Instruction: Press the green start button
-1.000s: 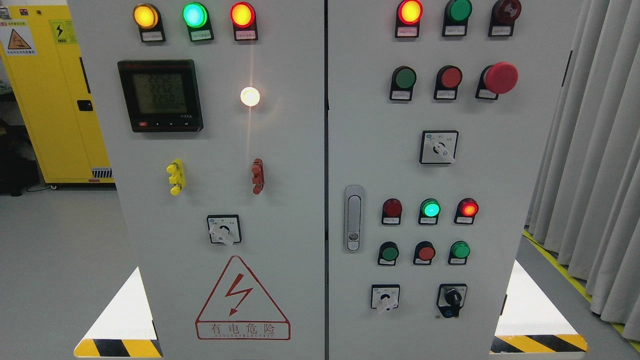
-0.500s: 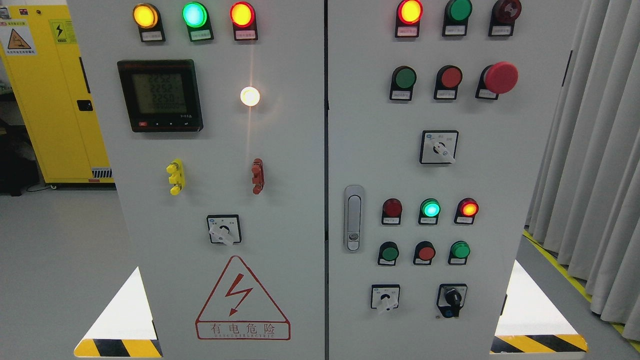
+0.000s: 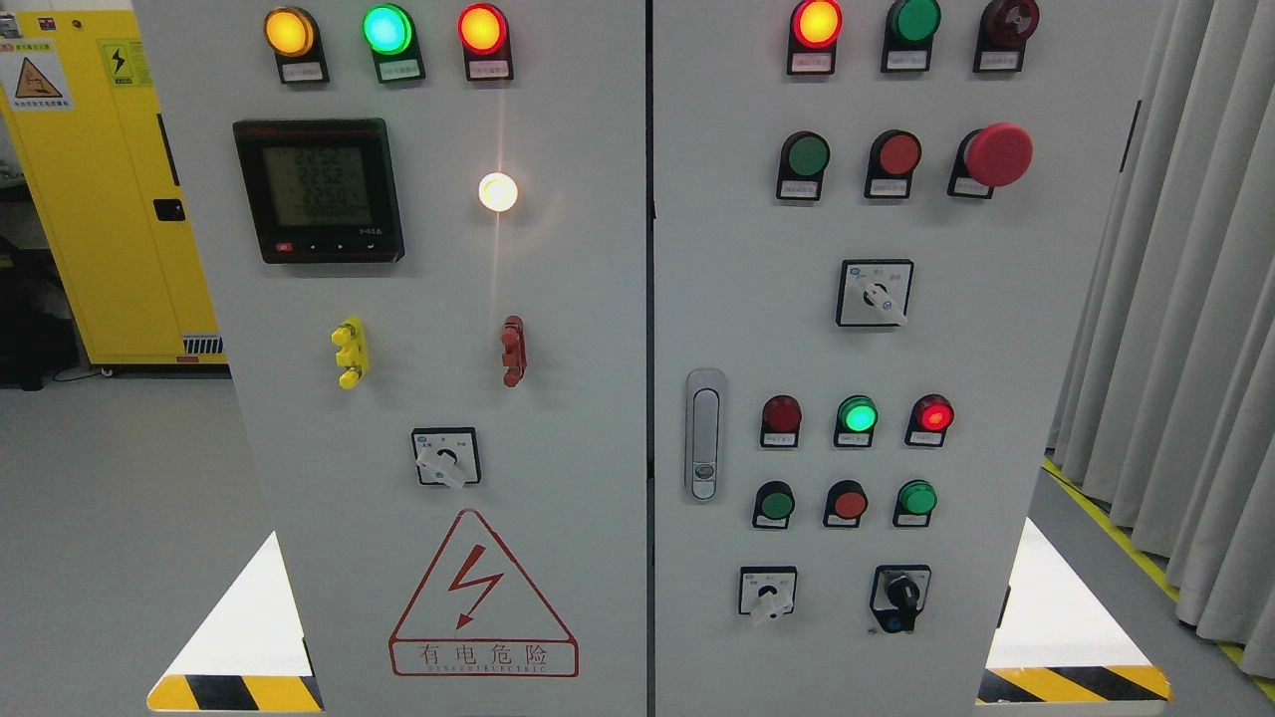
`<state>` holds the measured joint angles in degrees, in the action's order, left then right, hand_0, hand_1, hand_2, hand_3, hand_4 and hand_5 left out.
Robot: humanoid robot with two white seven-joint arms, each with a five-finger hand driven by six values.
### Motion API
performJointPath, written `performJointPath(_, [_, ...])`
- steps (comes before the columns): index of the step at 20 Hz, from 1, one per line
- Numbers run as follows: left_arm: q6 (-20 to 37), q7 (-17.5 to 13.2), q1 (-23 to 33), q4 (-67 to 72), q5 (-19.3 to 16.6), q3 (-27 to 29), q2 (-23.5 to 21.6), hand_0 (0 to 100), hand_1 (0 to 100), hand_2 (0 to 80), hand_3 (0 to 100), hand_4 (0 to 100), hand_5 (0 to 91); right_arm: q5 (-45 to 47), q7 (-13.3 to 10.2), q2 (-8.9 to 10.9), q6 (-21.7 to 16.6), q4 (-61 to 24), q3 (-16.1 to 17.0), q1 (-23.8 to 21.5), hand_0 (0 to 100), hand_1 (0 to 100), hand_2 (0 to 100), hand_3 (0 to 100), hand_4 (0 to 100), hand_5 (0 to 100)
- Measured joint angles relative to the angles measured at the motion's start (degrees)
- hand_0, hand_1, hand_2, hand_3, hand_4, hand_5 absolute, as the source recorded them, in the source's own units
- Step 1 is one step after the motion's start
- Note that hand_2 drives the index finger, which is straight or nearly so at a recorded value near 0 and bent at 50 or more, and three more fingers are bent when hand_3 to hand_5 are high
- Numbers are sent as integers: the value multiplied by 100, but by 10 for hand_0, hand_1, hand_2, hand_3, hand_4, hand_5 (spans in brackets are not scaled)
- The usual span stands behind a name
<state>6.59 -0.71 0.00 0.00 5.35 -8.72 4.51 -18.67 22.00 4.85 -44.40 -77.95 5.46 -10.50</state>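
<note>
Although neither hand of the robot shows anywhere in the head view, so their fingers cannot be judged, the grey control cabinet (image 3: 558, 299) fills most of the scene, split by a dark seam into a left and a right door. On the right door, a green start button (image 3: 807, 155) sits in the upper row, with a red button (image 3: 898, 154) just to its right and a red mushroom stop (image 3: 998, 154) beyond that. Lower on the same door are two more green buttons (image 3: 776, 504) (image 3: 916, 497) either side of a red one; which of the green ones the task means cannot be told. A lit green lamp (image 3: 858, 414) glows above them, near the door latch (image 3: 704, 434). The left door carries a digital meter (image 3: 319, 189), a bright white lamp (image 3: 498, 192) and a red triangular warning sign (image 3: 483, 597). To the far left stands a yellow cabinet (image 3: 90, 199) on the pale grey floor (image 3: 110, 518). At the right, grey curtains (image 3: 1185, 299) hang beside a yellow-and-black floor stripe (image 3: 1136, 558).
</note>
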Motion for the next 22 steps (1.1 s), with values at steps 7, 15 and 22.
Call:
performJointPath(7, [0,0,0,0,-4,-7,64,120,556,0,0,0,0,-1147,-86,8,-50,-853,251,583,193,674,0,830,850,952])
performJointPath(15, [0,0,0,0,-6,-11,101,120,556,0,0,0,0,-2244,-94,29,-51,-1536,449,1492,281,696,0,843,832,971])
performJointPath(22, [-1,0,0,0,-7,-13,117,120,556,0,0,0,0,-3104,-96,41,14,-1886,540,2136,417,725,0,866,845,988])
